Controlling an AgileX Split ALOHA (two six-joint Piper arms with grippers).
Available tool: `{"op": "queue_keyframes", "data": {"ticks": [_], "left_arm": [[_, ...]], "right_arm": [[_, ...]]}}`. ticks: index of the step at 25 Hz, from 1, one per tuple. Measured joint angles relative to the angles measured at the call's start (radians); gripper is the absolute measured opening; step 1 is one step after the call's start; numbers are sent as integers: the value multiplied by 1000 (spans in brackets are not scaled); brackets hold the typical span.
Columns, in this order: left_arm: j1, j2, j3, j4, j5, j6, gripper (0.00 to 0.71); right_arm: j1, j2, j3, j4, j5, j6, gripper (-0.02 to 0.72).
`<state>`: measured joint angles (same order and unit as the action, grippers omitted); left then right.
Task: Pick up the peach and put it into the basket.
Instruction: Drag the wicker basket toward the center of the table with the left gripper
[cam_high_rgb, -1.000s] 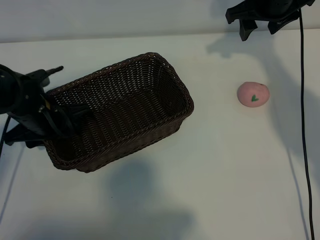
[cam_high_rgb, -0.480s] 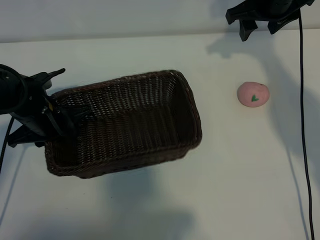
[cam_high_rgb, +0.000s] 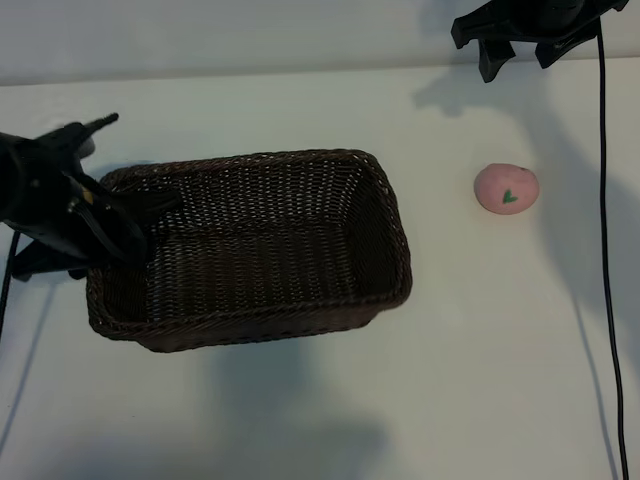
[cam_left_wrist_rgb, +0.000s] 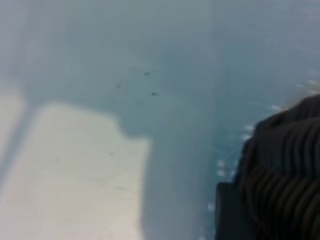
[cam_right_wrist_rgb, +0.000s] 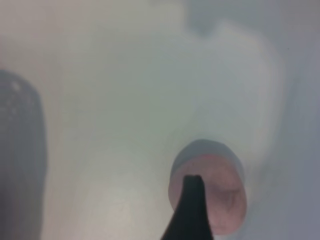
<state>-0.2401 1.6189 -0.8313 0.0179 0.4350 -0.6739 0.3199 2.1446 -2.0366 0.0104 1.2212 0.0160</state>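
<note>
Left gripper (cam_high_rgb: 125, 225), left edge of the exterior frame: fingers closed part-way on the left end wall of the basket (cam_high_rgb: 385, 215), one finger inside the weave and one outside. The grip looks firm; the basket's left end has risen slightly, so I judge it held up off the table (cam_high_rgb: 320, 400) at least at that end. The left wrist view gives only a blurred dark ribbed mass at lower right, probably the wicker, over bare table.

Right gripper (cam_high_rgb: 515, 58), top right of the exterior frame: fingers spread wide, nothing between them, hanging above and slightly right of the peach (cam_high_rgb: 506, 188). In the right wrist view one dark fingertip (cam_right_wrist_rgb: 189, 210) overlaps the peach (cam_right_wrist_rgb: 220, 195); whether it is near the fruit cannot be told from that view, but the exterior view shows them well apart.

Peach: on the table at right of centre, leaf mark facing the camera, well clear of the basket's right end.

Progress: the peach is not picked up and not in the basket. Both main steps are left, grasping it and dropping it in. Only the basket is in hand so far.

Versus one second ago: the basket lay on a diagonal, far corner pointing to the upper right. It now sits nearly level across the frame, right end closer to the peach. Peach and right gripper are unchanged.
</note>
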Motion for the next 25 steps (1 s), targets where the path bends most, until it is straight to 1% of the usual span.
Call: {"op": "queue_keyframes", "data": {"ticks": [1, 2, 3, 4, 5, 7, 8, 10, 12, 13, 14, 15, 17, 18, 19, 21, 23, 25], "left_arm": [[0, -15, 0, -9, -1, 17, 367], [0, -26, 0, -18, -4, 29, 367], [0, -37, 0, -36, -5, 41, 367], [0, -47, 0, -49, -8, 53, 367], [0, -54, 0, -57, -9, 63, 367], [0, -62, -1, -67, -12, 78, 367], [0, -64, -6, -76, -12, 86, 367], [0, -65, -27, -96, -11, 108, 367], [0, -65, -49, -140, -13, 152, 367], [0, -65, -61, -166, -16, 177, 367], [0, -65, -69, -199, -19, 211, 367], [0, -65, -77, -228, -21, 250, 367], [0, -65, -90, -285, -31, 308, 367], [0, -65, -95, -315, -39, 333, 367], [3, -65, -102, -343, -44, 354, 367], [22, -62, -121, -398, -43, 394, 367], [51, -59, -137, -464, -43, 449, 367], [77, -57, -147, -533, -45, 517, 367]], "right_arm": [[0, 0, 0, -10, 0, 0, 599], [0, 0, 0, 0, 0, 0, 599], [0, 0, 0, -10, 0, 0, 599], [0, 0, 0, 0, 0, 0, 599], [0, 0, 0, -10, 0, 0, 599], [0, 0, 0, 0, 0, 0, 599], [0, 0, 0, -10, 0, 0, 599], [0, 0, 0, 0, 0, 0, 599], [0, 0, 0, 0, 0, 0, 599], [0, 0, 0, -10, 0, 0, 599], [0, 0, 0, 0, 0, 0, 599], [0, 0, 0, -10, 0, 0, 599], [0, 0, 0, 0, 0, 0, 599], [0, 0, 0, -10, 0, 0, 599], [0, 0, 0, 0, 0, 0, 599], [0, 0, 0, -10, 0, 0, 599], [0, 0, 0, 0, 0, 0, 599], [0, 0, 0, -10, 0, 0, 599]]}}
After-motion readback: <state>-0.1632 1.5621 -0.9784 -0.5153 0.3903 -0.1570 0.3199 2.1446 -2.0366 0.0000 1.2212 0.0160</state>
